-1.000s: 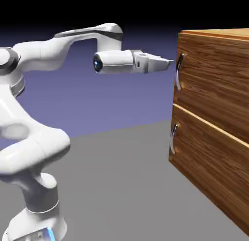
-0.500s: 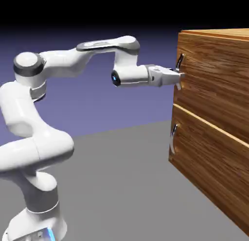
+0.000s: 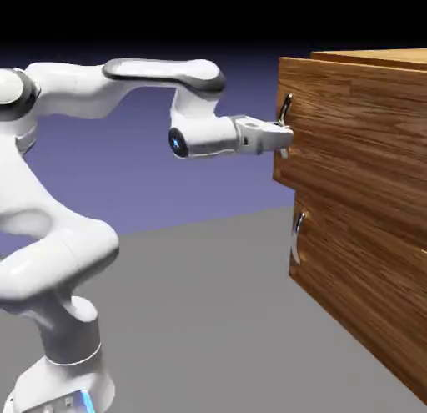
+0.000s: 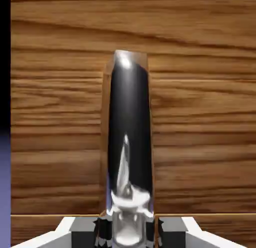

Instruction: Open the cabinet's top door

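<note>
The top door (image 3: 350,144), a wide rectangular wood-grain panel forming the upper front of the cabinet (image 3: 375,261), stands proud of the lower panel (image 3: 359,294), its front face offset toward the arm and pointing to the exterior view's left. Its curved silver handle (image 3: 285,123) runs with its long axis vertical; in the hand view the handle (image 4: 129,137) rises as an upright dark metallic bar against horizontal grain. The hand (image 3: 283,138) reaches level from the left, closed on this handle, with a finger tip (image 4: 82,232) on each side of the bar. The lower handle (image 3: 297,236) sits free below. The cabinet rests on the grey surface (image 3: 208,319).
</note>
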Available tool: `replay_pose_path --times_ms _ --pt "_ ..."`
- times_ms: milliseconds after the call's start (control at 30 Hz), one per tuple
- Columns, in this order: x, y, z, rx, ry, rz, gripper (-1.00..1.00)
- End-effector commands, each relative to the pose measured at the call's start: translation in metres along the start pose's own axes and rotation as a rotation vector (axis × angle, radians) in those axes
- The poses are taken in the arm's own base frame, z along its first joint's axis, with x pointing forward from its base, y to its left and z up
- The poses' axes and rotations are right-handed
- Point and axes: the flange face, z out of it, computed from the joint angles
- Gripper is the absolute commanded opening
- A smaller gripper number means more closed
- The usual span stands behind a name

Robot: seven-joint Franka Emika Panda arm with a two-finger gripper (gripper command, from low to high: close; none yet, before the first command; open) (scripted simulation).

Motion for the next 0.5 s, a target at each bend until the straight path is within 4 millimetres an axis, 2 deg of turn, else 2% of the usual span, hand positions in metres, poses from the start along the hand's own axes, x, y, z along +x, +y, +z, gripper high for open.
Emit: replay_pose_path --times_ms 0,467 --pt "0.002 0.002 -0.008 0.010 -0.011 0.001 -1.00" --pt "0.040 0.040 -0.128 0.189 -0.189 0.001 -1.00"
